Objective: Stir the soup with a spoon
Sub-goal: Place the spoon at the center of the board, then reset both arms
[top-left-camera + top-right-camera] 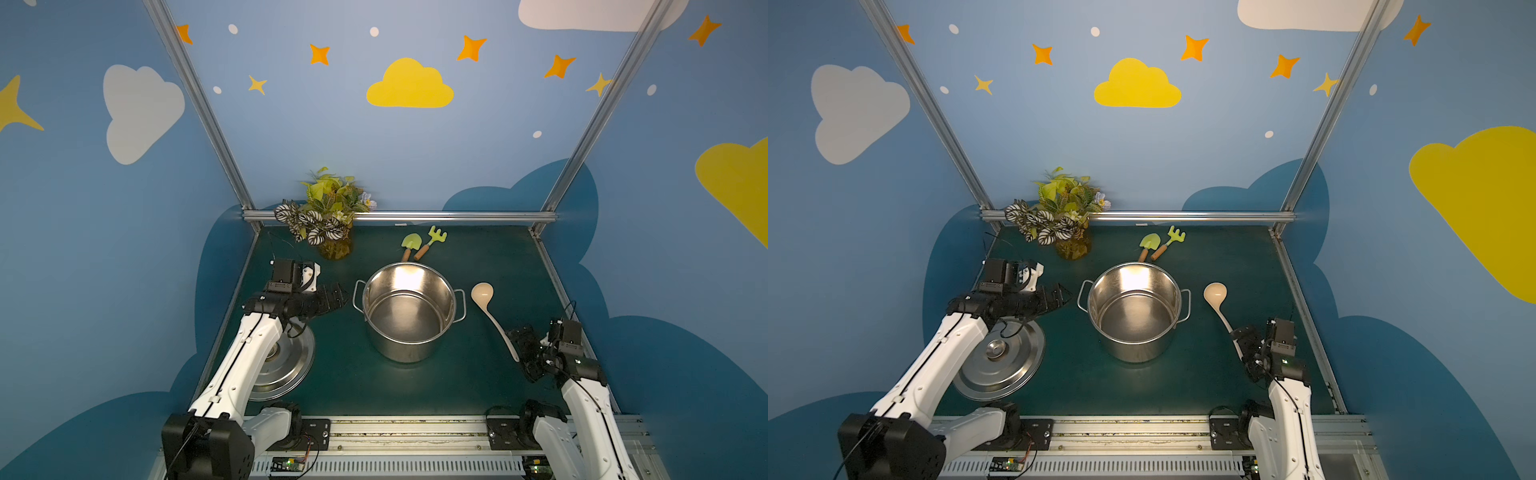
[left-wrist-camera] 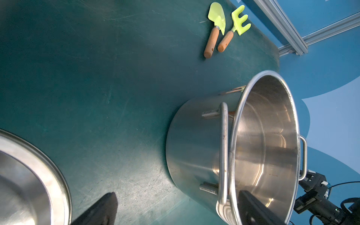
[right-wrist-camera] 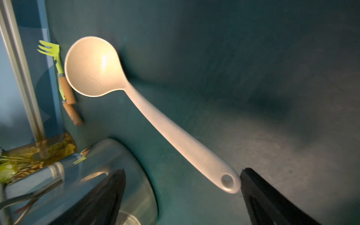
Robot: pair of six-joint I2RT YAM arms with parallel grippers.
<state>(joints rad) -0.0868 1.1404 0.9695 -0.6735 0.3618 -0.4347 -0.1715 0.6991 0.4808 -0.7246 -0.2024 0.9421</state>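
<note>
The spoon [image 1: 482,293], a cream ladle, lies flat on the green table right of the steel pot [image 1: 407,349], bowl end far and handle end near. In the right wrist view the spoon [image 3: 175,140] reaches in between my right gripper's [image 3: 184,170] open jaws. Its holed end lies beside one finger, gripped by neither. The right gripper [image 1: 524,353] shows in both top views. My left gripper [image 1: 340,297] stands open beside the pot's left handle, holding nothing. The pot [image 2: 194,146] is uncovered. No soup shows in it, only bare shiny steel.
The pot's lid [image 1: 286,365] lies on the table at the near left, partly under my left arm. A small green shovel [image 1: 410,243] and rake [image 1: 434,239] lie behind the pot. A potted plant [image 1: 328,216] stands at the back left. Metal rails border the table.
</note>
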